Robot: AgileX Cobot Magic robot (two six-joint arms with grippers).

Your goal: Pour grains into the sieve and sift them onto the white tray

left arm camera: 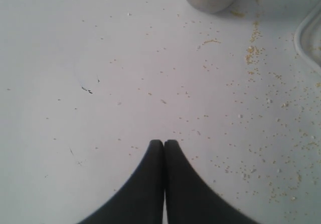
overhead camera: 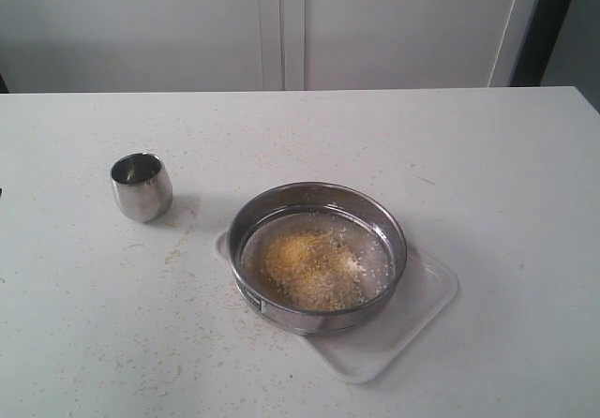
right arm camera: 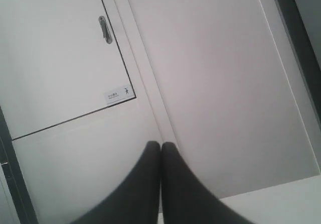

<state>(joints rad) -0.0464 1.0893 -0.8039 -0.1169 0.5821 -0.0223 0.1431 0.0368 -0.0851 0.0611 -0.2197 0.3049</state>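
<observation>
A: Your left hand [left arm camera: 164, 142] has its fingers pressed together tip to tip. It hangs over the bench [left arm camera: 100, 58].

B: Your right hand [right arm camera: 160, 144] is pressed together too. It points at a white door [right arm camera: 55, 58] with a small handle [right arm camera: 105, 29], and only a strip of bench edge shows in its view.

A: Look to the exterior view for the sieve [overhead camera: 319, 322]. It sits on the tray [overhead camera: 412, 310], a little right of the bench's middle. It covers most of the tray, and one rounded corner pokes out on the near right.

B: The tray lies slantwise to the bench edge, flat on the surface.

A: Your grains [overhead camera: 309, 270] lie on the mesh inside the sieve. There is a yellow heap near the middle, with paler bits spread toward the right.

B: The cup [overhead camera: 142, 186] stands upright, mouth up, on the bench left of the sieve and well apart from it. You cannot tell whether it holds anything.

A: Stray grains speckle the bench between cup and tray, thickest just beside the cup's foot.

B: Your left wrist view shows that speckle clearly. The cup's base and a bit of tray rim both lie ahead of the fingertips, and neither touches the hand.
</observation>
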